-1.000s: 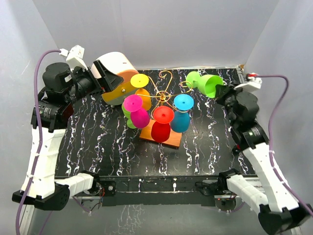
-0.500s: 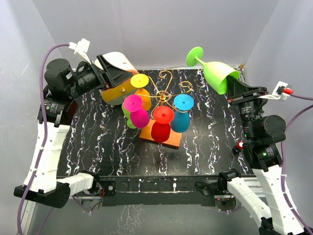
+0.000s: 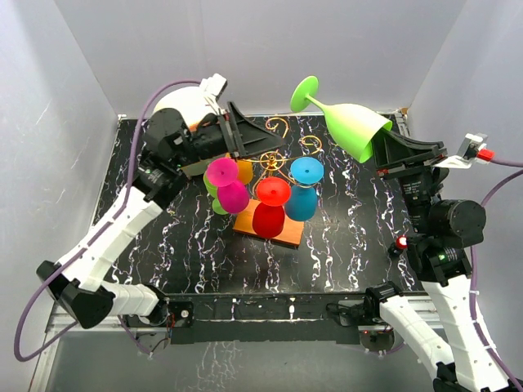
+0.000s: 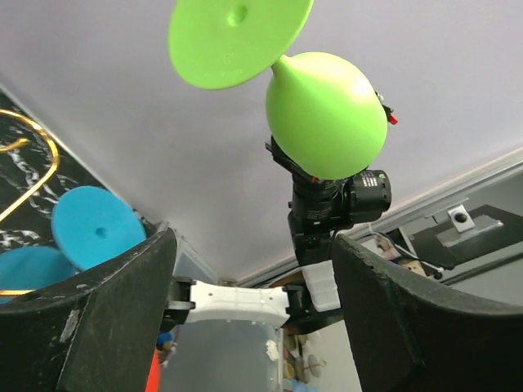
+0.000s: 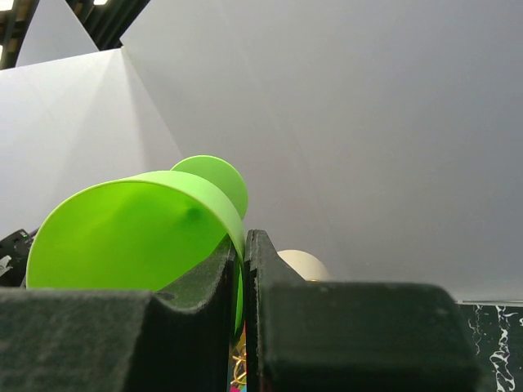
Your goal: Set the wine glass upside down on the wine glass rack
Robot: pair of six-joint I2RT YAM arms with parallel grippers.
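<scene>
While right hand (image 5: 243, 278) clamps its rim, green wine glass (image 3: 353, 128) tilts, foot up-left | left hand (image 4: 253, 245) apart

Bright, even, diffuse light fills the white enclosure seen from above, leaving only soft shadows on the glossy black desk (image 3: 343, 245). In both wrist views the near fingers (image 4: 98, 327) are dark and blurred, while the green wine glass (image 4: 327, 114) looks sharp and evenly lit

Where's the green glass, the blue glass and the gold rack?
green wine glass (image 3: 353, 127): top view, on its bowl.
blue glass (image 3: 307, 171): top view, on its round foot.
wine glass rack (image 3: 290, 234): top view, on its orange base.
</scene>
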